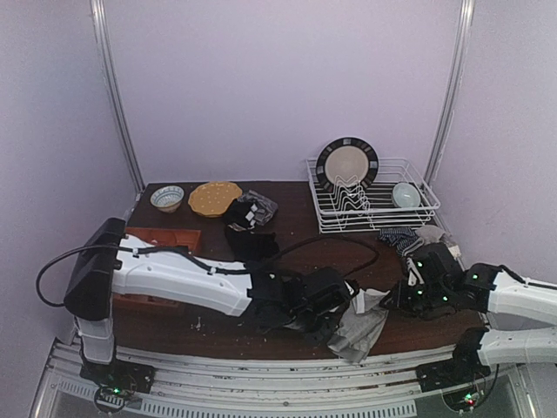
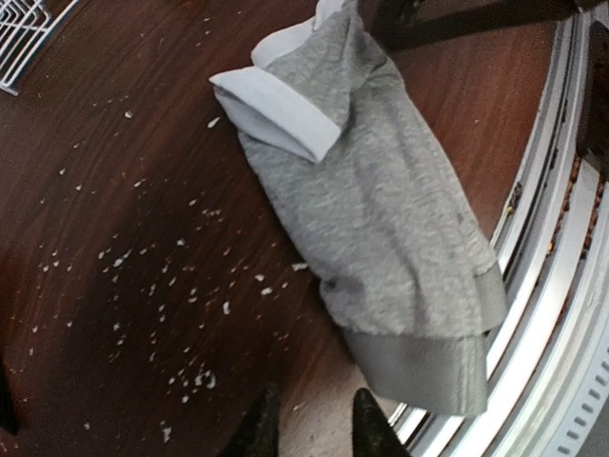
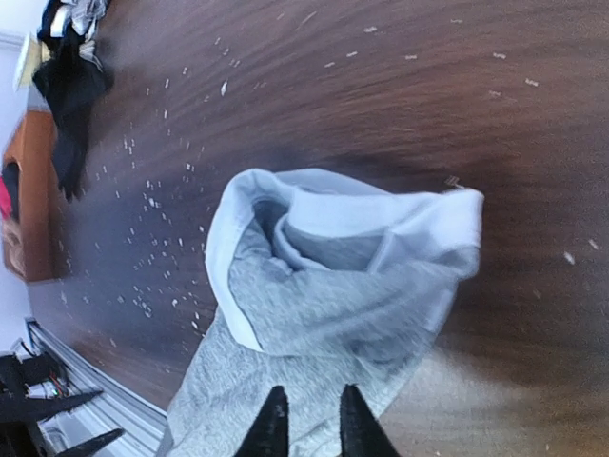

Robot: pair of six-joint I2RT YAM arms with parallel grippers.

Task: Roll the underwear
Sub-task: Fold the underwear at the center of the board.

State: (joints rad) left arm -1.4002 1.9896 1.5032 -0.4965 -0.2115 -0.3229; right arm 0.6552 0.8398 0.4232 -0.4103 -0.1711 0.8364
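A light grey underwear (image 1: 359,329) lies crumpled at the table's front edge, one end hanging over the rail. In the left wrist view the grey underwear (image 2: 381,219) runs lengthwise with its pale waistband folded back at the far end. My left gripper (image 2: 312,430) is open just short of its near hem, with only bare wood between the fingertips. My right gripper (image 3: 308,424) hovers over the other end of the grey underwear (image 3: 324,314), its jaws narrowly apart and no fold pinched between them. Black underwear (image 1: 251,242) lies mid-table.
A white dish rack (image 1: 418,187) at the back right holds a plate (image 1: 346,165) and a bowl (image 1: 406,195). A striped sock (image 1: 399,237) lies in front of it. A small bowl (image 1: 166,198), yellow plate (image 1: 214,198) and orange tray (image 1: 161,237) sit back left. Crumbs dot the wood.
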